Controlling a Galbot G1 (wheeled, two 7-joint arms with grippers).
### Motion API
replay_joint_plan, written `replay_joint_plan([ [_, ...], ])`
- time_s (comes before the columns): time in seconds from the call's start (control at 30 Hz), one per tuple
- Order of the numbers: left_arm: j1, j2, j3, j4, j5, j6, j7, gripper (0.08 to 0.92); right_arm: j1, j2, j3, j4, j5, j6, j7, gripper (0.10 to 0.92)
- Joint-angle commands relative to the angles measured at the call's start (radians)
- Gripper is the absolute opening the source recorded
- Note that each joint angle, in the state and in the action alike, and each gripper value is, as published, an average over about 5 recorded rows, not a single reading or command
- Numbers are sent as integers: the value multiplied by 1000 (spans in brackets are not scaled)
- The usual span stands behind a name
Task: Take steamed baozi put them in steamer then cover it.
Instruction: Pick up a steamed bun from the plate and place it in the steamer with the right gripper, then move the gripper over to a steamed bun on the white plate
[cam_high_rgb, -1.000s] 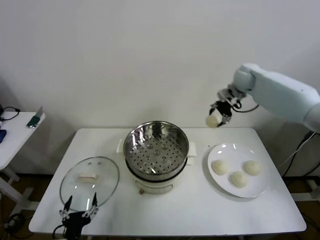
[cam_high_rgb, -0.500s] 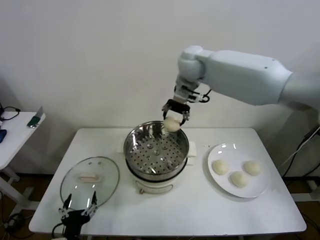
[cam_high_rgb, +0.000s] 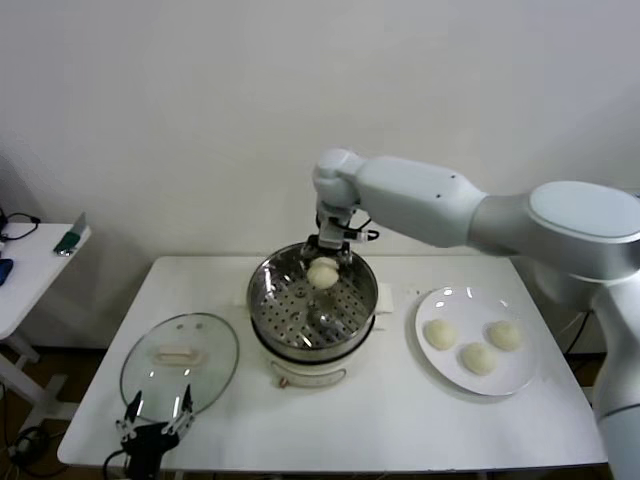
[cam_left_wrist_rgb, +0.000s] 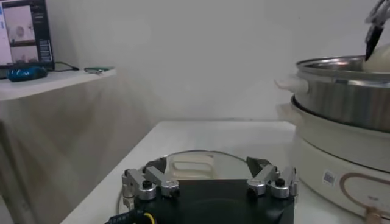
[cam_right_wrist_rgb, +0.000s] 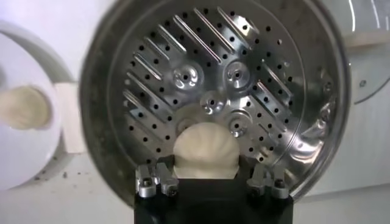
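My right gripper (cam_high_rgb: 323, 270) hangs over the open steamer (cam_high_rgb: 312, 300), shut on a cream-white baozi (cam_high_rgb: 322, 272). In the right wrist view that baozi (cam_right_wrist_rgb: 205, 151) sits between the fingers above the perforated tray (cam_right_wrist_rgb: 213, 85). Three more baozi (cam_high_rgb: 477, 356) lie on the white plate (cam_high_rgb: 515, 380) at the right. The glass cover (cam_high_rgb: 180, 358) lies flat on the table left of the steamer. My left gripper (cam_high_rgb: 157, 420) is parked at the table's front edge just before the cover, open and empty, and the cover's handle (cam_left_wrist_rgb: 194, 165) shows beyond it in the left wrist view.
A small side table (cam_high_rgb: 25, 270) with a phone and a dark object stands at the far left. The right arm reaches across from the right, above the table's back edge. The steamer's cream base (cam_left_wrist_rgb: 341, 164) rises close beside the left gripper.
The right arm has swung left from above the plate's far side, carrying the baozi, and come down over the steamer. The left gripper has stayed put.
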Motion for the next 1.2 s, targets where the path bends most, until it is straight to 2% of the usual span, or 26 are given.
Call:
replay_joint_plan([
  [0.03,0,-1,0,1,1,-1,0,823,-106,53,74,-136,-129,44,69,696],
  [0.3,-3,-4,6,3,3,-1,-1,823,-121,67,93,-181,-136,63,75,704],
  [0.47,-5,-4,5,5,3,-1,-1,823,-82,49,87,-157,-44,64,94,797],
  [0.57,-5,-4,5,5,3,0,-2,823,19,2,37,-82,145,37,58,819],
  [0.7,-2,-4,5,2,5,2,-2,823,260,-98,-171,56,561,-45,-30,822],
  [0.8,-1,-6,7,0,10,2,-2,823,407,-202,-327,122,773,-112,-102,823],
  [0.97,-7,-9,12,5,17,2,-2,823,482,-421,-491,175,813,-194,-146,823],
  [1.1,-12,-12,18,5,19,4,-1,823,500,-590,-614,257,811,-406,-102,823],
  [1.2,-15,-12,20,4,19,6,-1,823,491,-688,-690,326,787,-565,-13,823],
])
